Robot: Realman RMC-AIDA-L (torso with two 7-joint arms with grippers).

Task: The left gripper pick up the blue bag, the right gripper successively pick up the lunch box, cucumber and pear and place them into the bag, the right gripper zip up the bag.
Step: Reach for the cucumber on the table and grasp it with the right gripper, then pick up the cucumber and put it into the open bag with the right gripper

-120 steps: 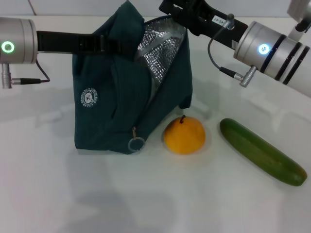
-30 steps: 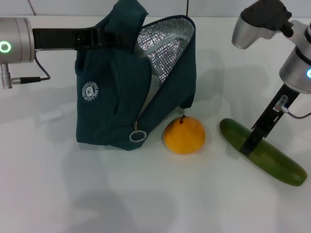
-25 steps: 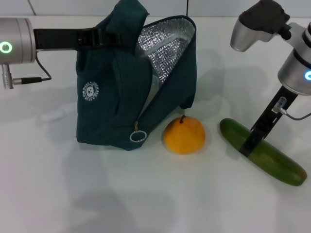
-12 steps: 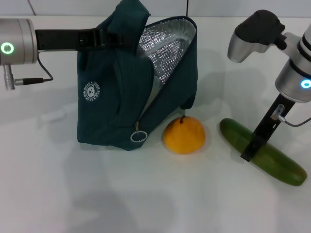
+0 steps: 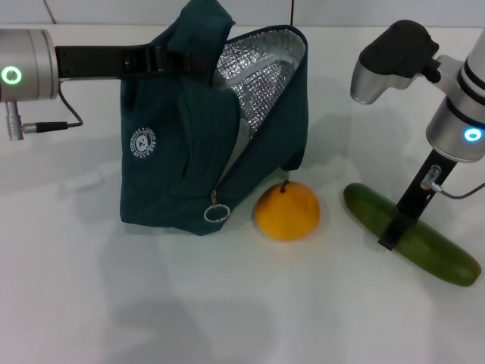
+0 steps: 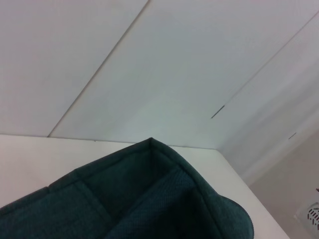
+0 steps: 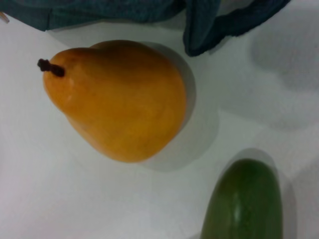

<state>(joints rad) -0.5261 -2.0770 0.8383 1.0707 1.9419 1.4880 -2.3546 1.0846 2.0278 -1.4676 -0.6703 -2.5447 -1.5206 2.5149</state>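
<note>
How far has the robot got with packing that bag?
Partly done. The left gripper holds the blue bag up by its top, mouth open, foil lining showing. The lunch box is nowhere on the table, so it may already be inside. In hand: the right gripper is down at the cucumber, which lies on the table. Left to do: the pear beside the bag, then zipping.

A plain white table (image 5: 227, 303) fills the head view from the near edge to the far side, its matte surface carrying soft grey shadows under even, diffuse light. Along the far edge rises a pale wall (image 5: 136, 11), crossed at the far left by one thin dark seam. The left wrist view shows white wall panels (image 6: 199, 64) with thin diagonal joints and the table's far edge.
</note>
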